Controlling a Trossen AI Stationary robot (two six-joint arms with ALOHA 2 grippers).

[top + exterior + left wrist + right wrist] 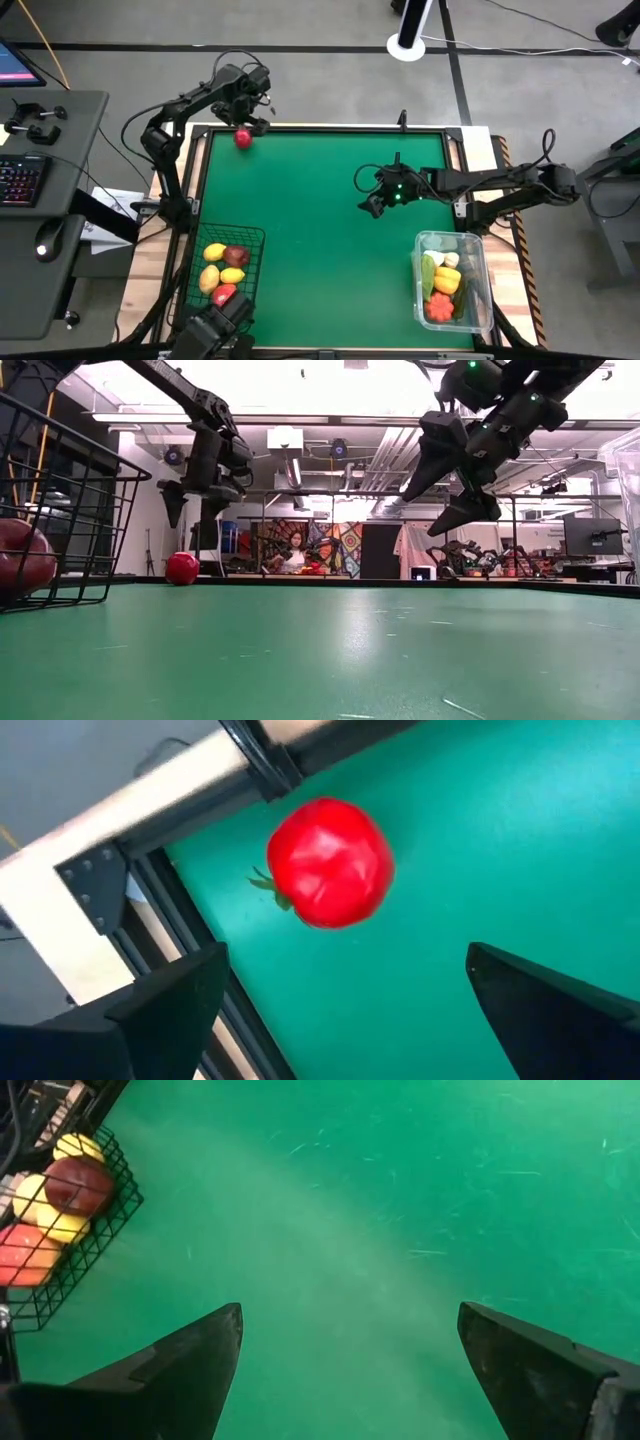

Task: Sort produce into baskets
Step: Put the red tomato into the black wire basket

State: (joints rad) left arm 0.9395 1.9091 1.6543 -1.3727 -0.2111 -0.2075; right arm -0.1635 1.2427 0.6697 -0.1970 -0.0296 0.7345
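Green matting covered the work surface (pixel 320 250), framed by a dark rail and pale wooden border, with a workshop and a seated person (pixel 294 552) visible beyond the far edge in the low view. At the far-left corner lay one red toy fruit (pixel 243 138), just beside the rail, the only piece of produce left loose on the mat. The left gripper (pixel 252 120) hung directly over it with its jaws spread wide and holding nothing; the left wrist view showed the fruit, green stalk and all, between and ahead of the two dark fingers (pixel 160 1010), apart from both. This posture suits a descent to grasp, though the closeness of the rail probably leaves little room for the finger on that side.

The black wire basket (pixel 258 236) stood at the near-left edge, holding red and yellow pieces, presumably the fruit bin. The clear plastic basket (pixel 482 250) stood at the near-right edge with orange, green, white and yellow pieces, presumably the vegetables. Sorting therefore looked nearly complete.

The right gripper (pixel 378 198) waited above the centre-right of the mat, raised clear of it, jaws wide and empty. Between the two arms the mat lay bare, so the path from the far corner to the wire basket along the left side appeared unobstructed.
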